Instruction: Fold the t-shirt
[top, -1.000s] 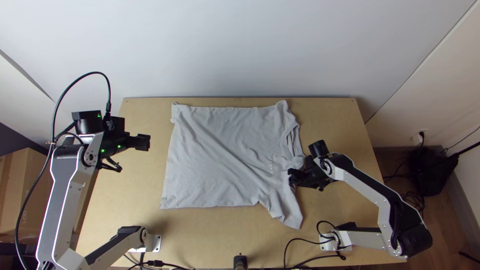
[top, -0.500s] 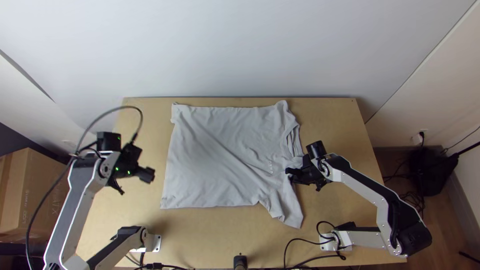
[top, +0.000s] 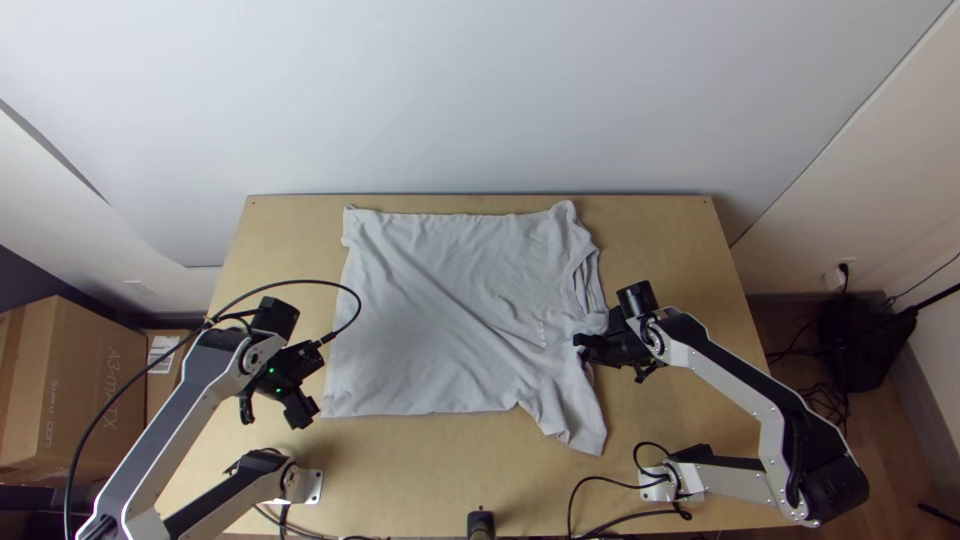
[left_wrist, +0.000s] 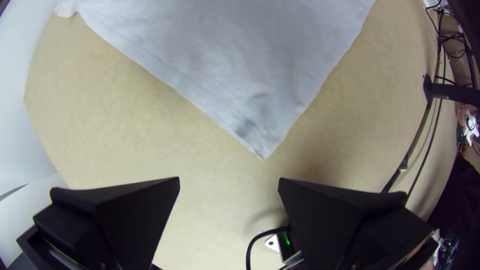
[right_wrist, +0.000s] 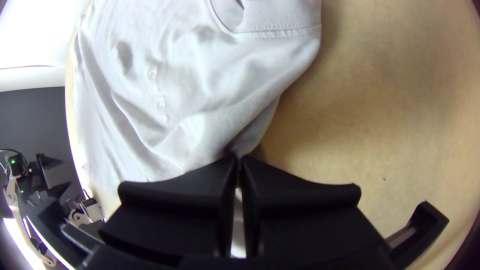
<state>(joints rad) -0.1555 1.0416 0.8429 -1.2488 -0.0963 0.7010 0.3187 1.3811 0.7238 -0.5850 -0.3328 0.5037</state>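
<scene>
Grips a bunched bit of the t-shirt (top: 440, 320) at the shoulder, between collar (right_wrist: 280, 17) and near sleeve (top: 580, 430), with the right gripper (top: 580, 345) closed tight. Gapes wide at the left gripper (top: 305, 414), with nothing between the fingers (left_wrist: 145, 215), near the hem corner (left_wrist: 257, 142). Lies spread and wrinkled on the table (top: 420, 460), with the near sleeve pointing toward the near edge.

In the top view, a cardboard box (top: 80, 390) is standing at eight o'clock, while a white wall socket (top: 832, 281) is holding a black plug (top: 843, 269) at three.
</scene>
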